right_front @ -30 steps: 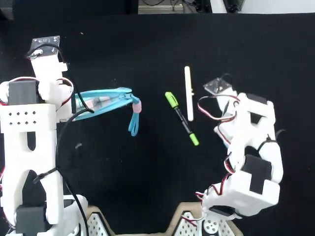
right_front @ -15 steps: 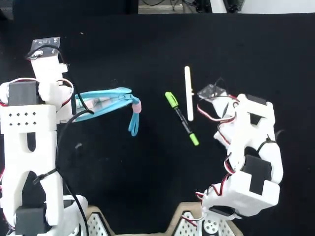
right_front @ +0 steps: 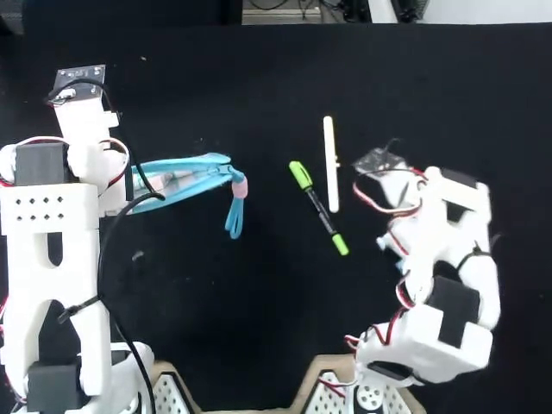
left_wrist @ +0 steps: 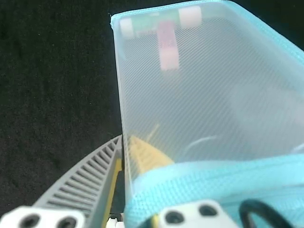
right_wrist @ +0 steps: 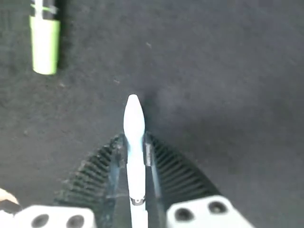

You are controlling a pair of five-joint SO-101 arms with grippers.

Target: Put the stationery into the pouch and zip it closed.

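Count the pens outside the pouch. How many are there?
3. A long white pen lies on the table, a green highlighter lies beside it, and the right gripper holds a second white pen. Others could be hidden.

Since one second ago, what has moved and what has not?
The right arm shifted slightly to its right, away from the green highlighter; the right tool holds a white pen. The pouch in the left tool, highlighter and white stick stayed put.

A black cloth covers the table [right_front: 259, 328], with a few small pale specks [right_front: 138, 255] on it. Beyond its far edge, dark cables [right_front: 289, 7] lie on a pale surface.
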